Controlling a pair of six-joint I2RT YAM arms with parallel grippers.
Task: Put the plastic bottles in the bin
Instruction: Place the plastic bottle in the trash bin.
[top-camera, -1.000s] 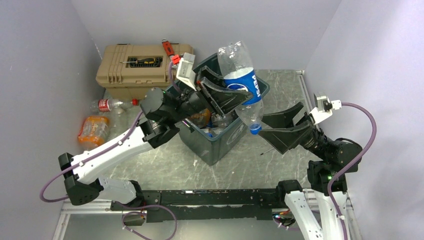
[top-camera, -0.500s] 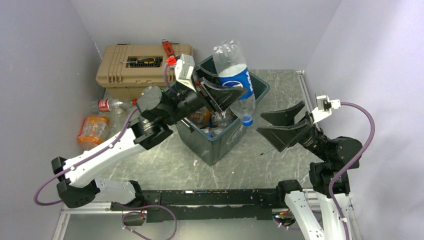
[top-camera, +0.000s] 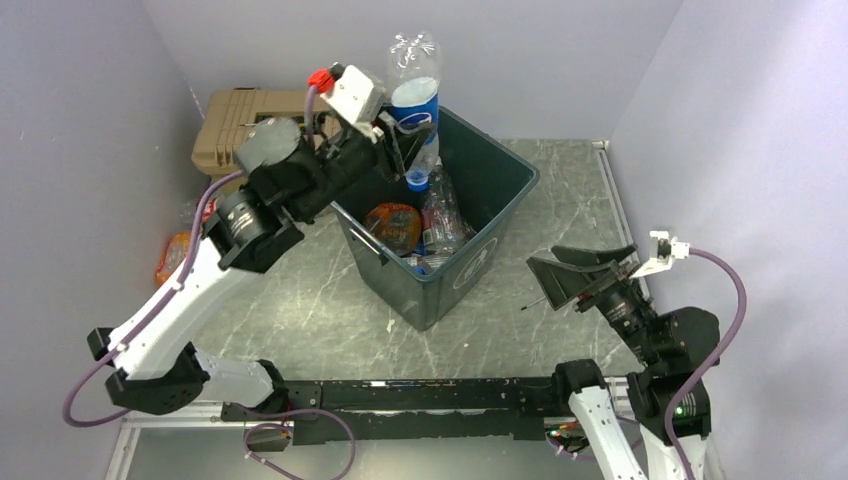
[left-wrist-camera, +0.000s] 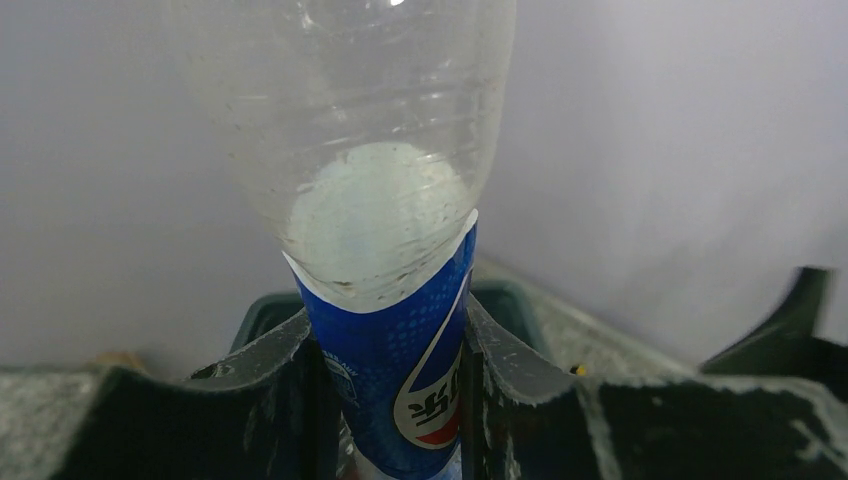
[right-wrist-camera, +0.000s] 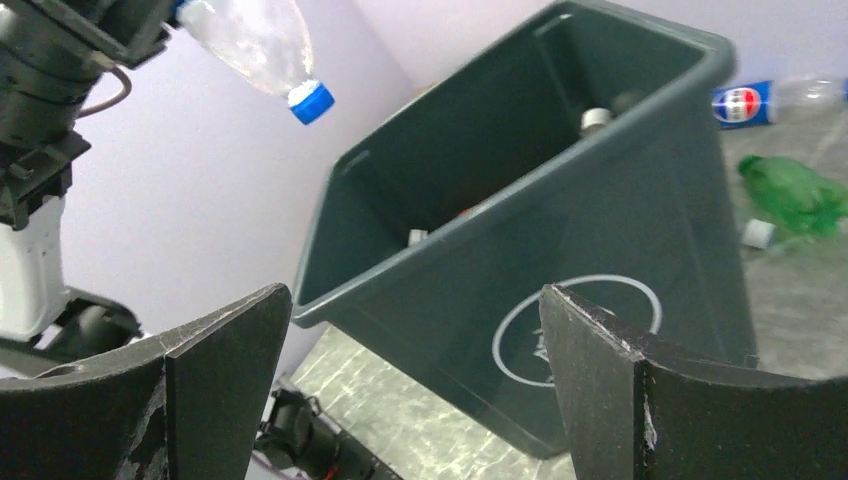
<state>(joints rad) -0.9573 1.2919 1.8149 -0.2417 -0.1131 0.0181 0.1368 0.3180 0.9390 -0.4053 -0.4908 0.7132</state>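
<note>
Top cam looks down on the bin (top-camera: 440, 288); left wrist close above it; right wrist low beside it; all share it.

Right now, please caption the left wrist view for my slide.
Left end effector holds a blue-labelled clear bottle, the bin rim behind it.

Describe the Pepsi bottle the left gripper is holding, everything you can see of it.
The bottle is clear plastic and looks empty and uncrushed, with a blue Pepsi label around its middle and a blue cap screwed on. It is held nearly upside down, base up and cap down. The left gripper pinches it at the label from both sides; nothing else touches it. It hangs in the air over the far left part of the bin, its cap above the rim and not yet inside.
</note>
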